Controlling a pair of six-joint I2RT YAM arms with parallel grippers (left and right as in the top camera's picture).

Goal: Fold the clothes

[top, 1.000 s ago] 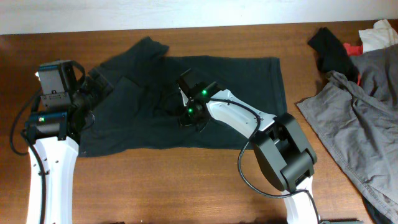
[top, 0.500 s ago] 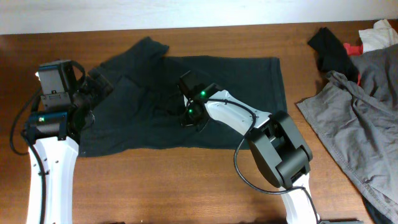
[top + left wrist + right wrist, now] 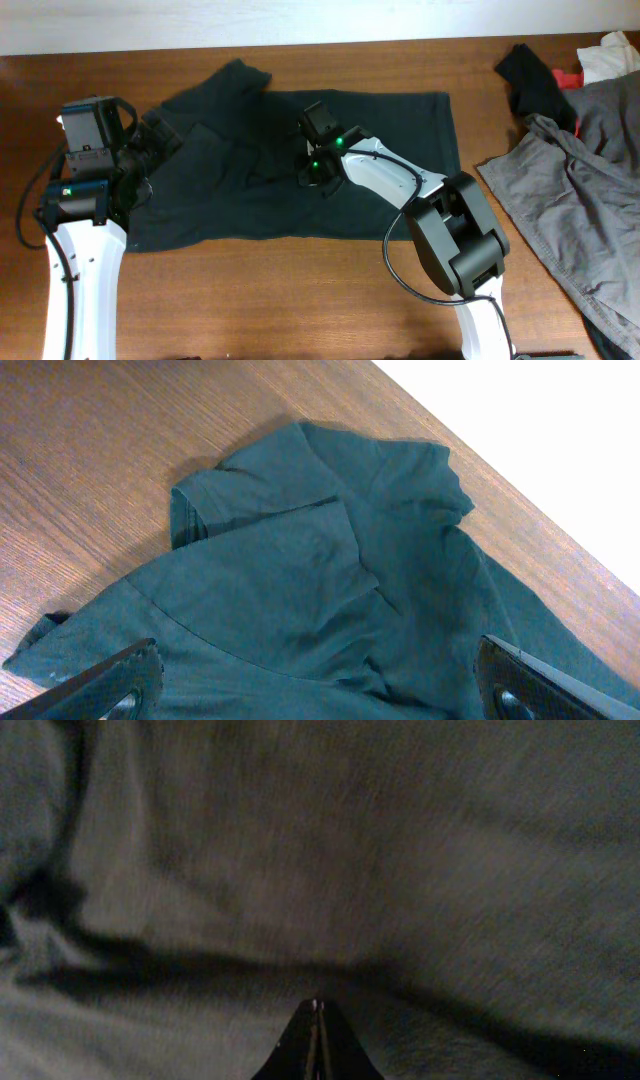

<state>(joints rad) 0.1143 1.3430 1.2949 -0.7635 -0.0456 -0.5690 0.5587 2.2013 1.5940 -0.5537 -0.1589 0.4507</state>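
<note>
Clothes [image 3: 400, 140] lie spread and rumpled across the middle of the wooden table [image 3: 280, 300]. From overhead, the right gripper [image 3: 308, 178] sits low on their centre. Only its wrist view shows the fingers [image 3: 300, 1050] pressed together at a fold; whether cloth is pinched is unclear. The left gripper [image 3: 320, 685], fingers wide apart, hangs over the sleeve end.

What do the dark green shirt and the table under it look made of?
Dark blackish-green garment: soft matte knit, probably cotton; it creases limply, fine texture up close. Brown table: wood or wood-look veneer, smooth, visible streaky grain.
</note>
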